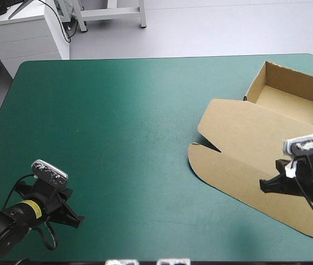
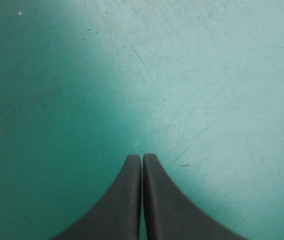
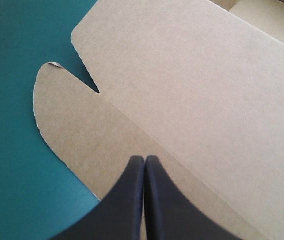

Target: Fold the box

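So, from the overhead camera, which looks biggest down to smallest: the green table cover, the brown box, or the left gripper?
Largest: teal-green cover
Middle: box
Smallest: left gripper, though it is nearer the camera

Teal-green table cover (image 1: 117, 127), faintly scratched and speckled, rounded at its far corners.

Matt brown cardboard box (image 1: 255, 143), smooth teal-green cover (image 1: 117, 138) faintly scratched, matt black fingers (image 2: 124, 200)

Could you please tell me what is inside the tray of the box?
Only bare brown board shows inside the tray of the box. Its right end runs out of view, so that part cannot be checked.
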{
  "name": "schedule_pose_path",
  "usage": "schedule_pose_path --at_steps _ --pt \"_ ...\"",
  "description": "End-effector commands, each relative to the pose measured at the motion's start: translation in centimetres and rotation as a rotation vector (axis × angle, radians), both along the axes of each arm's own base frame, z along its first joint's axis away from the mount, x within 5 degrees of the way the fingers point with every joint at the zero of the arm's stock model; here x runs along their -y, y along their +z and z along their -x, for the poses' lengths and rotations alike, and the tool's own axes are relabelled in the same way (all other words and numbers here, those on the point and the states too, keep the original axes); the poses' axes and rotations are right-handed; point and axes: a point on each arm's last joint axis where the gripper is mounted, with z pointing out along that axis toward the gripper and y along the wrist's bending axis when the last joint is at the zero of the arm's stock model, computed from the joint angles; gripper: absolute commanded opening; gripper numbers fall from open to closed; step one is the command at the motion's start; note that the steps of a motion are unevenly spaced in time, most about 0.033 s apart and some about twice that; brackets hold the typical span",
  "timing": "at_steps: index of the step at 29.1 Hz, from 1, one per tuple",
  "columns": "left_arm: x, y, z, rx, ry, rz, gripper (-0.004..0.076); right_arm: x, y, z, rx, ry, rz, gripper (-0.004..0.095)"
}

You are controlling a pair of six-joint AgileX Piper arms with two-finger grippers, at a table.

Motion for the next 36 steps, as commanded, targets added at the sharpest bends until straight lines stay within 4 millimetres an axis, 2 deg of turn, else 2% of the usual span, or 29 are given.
schedule_pose_path --at_steps 1,2,5,13,21,31,36 --pt "0.4 0.1 -0.2 0.035 -0.001 0.053 -0.0008 0.0 -0.2 1.9 0.129 -0.004 -0.006 -0.0014" --pt "0.4 -0.4 -0.2 0.020 -0.001 0.050 -0.0008 0.0 -1.2 3.0 0.129 -0.001 -0.005 -0.0014" --pt "0.4 -1.2 -0.1 -0.005 0.000 0.044 -0.0008 -0.1 -2.4 4.4 0.126 0.007 -0.016 -0.0014" --pt "-0.2 -1.6 1.3 0.017 -0.001 0.077 -0.0008 -0.1 -4.4 6.3 0.151 0.011 -0.023 -0.0014" --pt "-0.9 -1.2 2.6 0.041 0.008 0.101 -0.0008 -0.1 -4.7 6.6 0.140 0.011 -0.011 -0.0014" --pt "-1.0 -1.1 2.8 0.053 0.003 0.099 -0.0008 -0.1 -7.0 6.4 0.090 0.022 -0.002 -0.0014" --pt "-1.0 -1.2 2.9 0.048 0.003 0.101 -0.0008 -0.1 -7.0 6.4 0.090 0.022 -0.002 -0.0014"
